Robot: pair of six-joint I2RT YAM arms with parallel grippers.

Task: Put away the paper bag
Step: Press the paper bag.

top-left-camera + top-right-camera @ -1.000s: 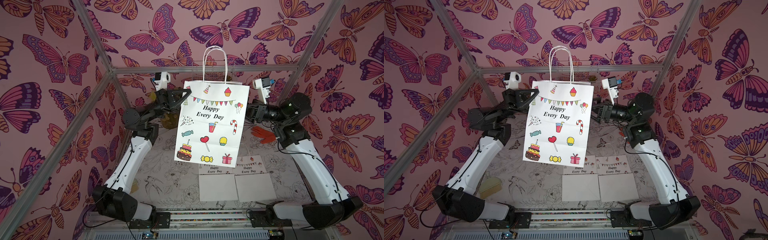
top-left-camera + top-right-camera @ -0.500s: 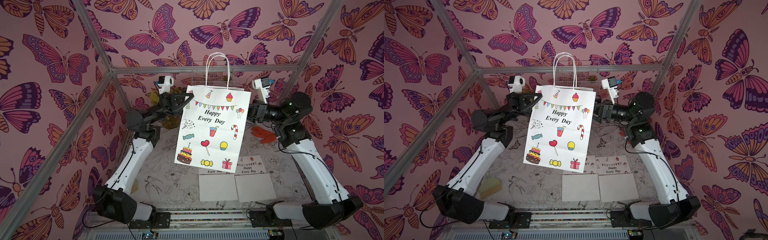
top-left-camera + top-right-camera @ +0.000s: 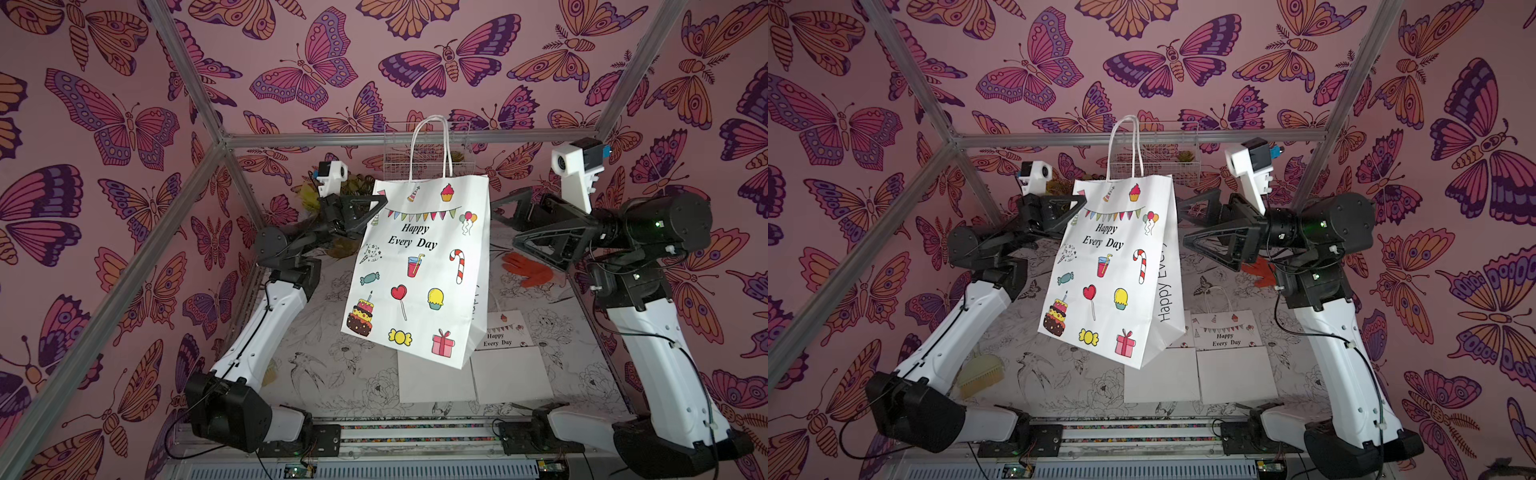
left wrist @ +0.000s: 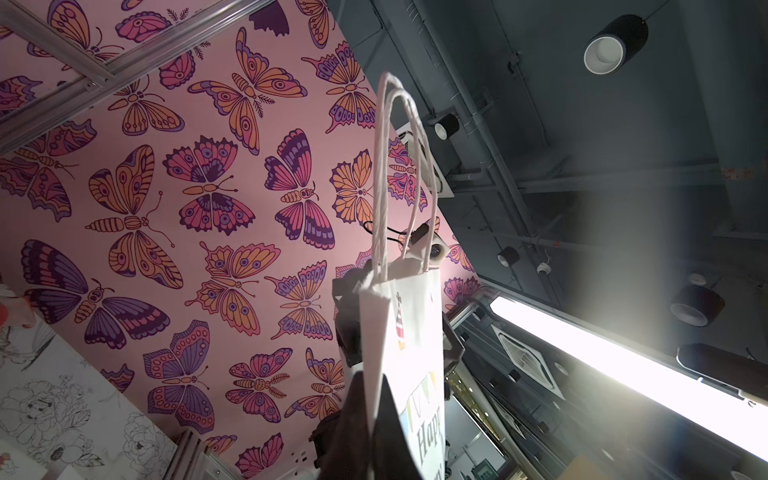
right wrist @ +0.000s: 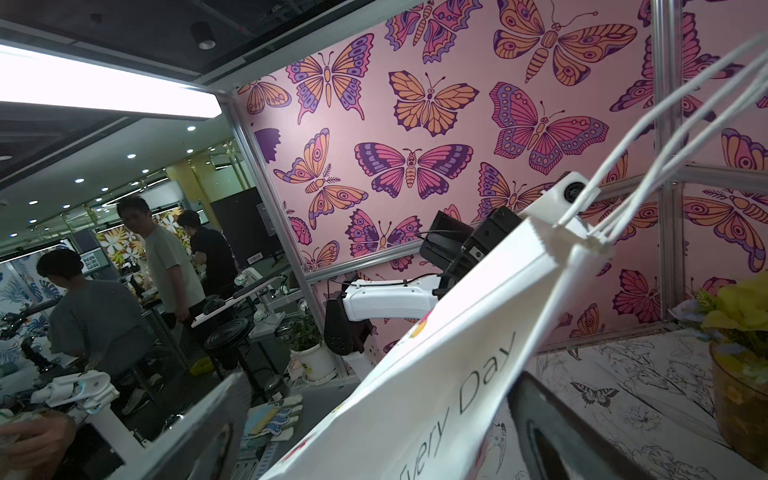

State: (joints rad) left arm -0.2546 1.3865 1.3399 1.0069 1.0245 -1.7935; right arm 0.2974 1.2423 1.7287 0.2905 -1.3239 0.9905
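One paper bag hung at mid-frame, clear of the surface, because the left hand was clenched on its upper left corner. The right hand stood spread wide beside the bag's right edge, grasping nothing, probably ready to steady it. Only the right wrist view showed the bag's lettered side lying between those fingers; both top views left that unclear.
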